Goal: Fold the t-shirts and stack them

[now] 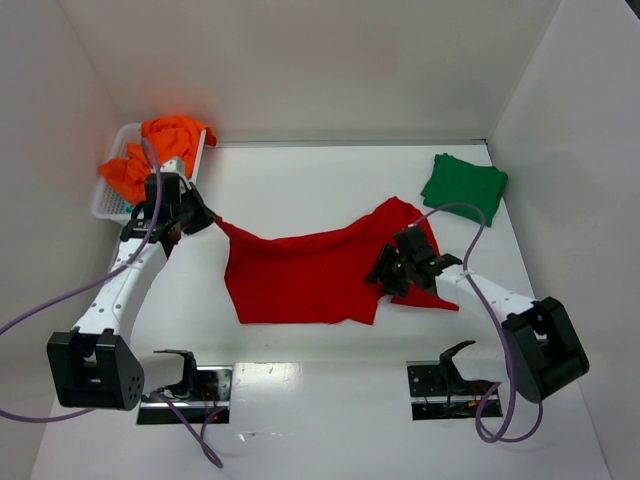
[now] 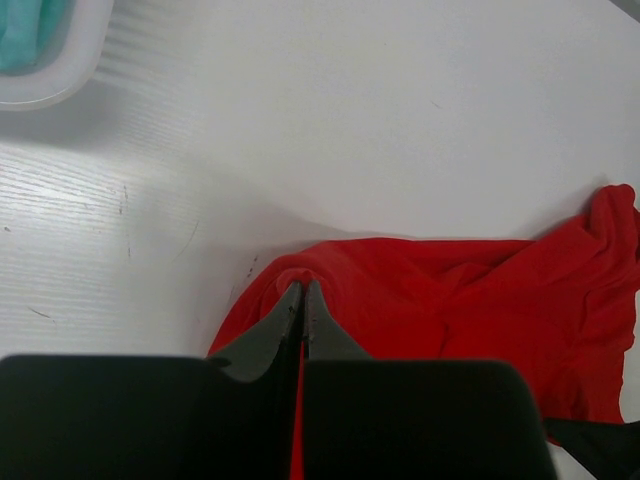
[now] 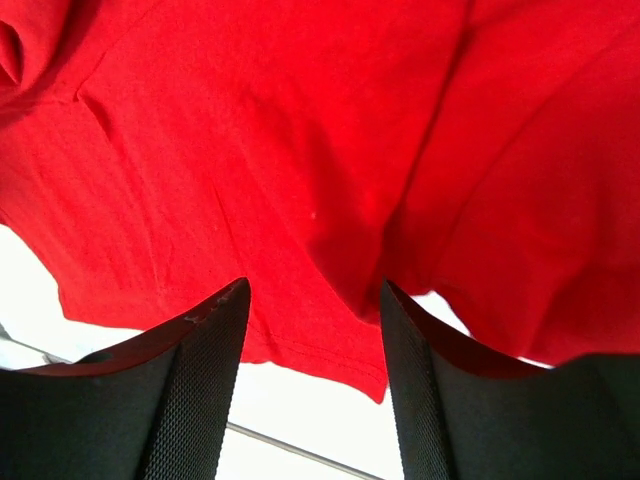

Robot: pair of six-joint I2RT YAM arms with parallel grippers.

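A large red t-shirt (image 1: 305,272) lies spread across the middle of the table. My left gripper (image 1: 205,220) is shut on its upper left corner, and the left wrist view shows the cloth (image 2: 450,300) pinched between the closed tips (image 2: 302,290). My right gripper (image 1: 395,268) is at the shirt's right side, its jaws open around a hem of the red cloth (image 3: 320,200) without pinching it. A folded dark green t-shirt (image 1: 464,186) lies at the back right. An orange t-shirt (image 1: 165,145) sits heaped in the basket, with pale teal cloth (image 2: 30,30) there too.
A white lattice basket (image 1: 110,205) stands at the back left corner, close behind my left arm. White walls enclose the table on three sides. Two black mounts (image 1: 185,380) (image 1: 450,380) sit at the near edge.
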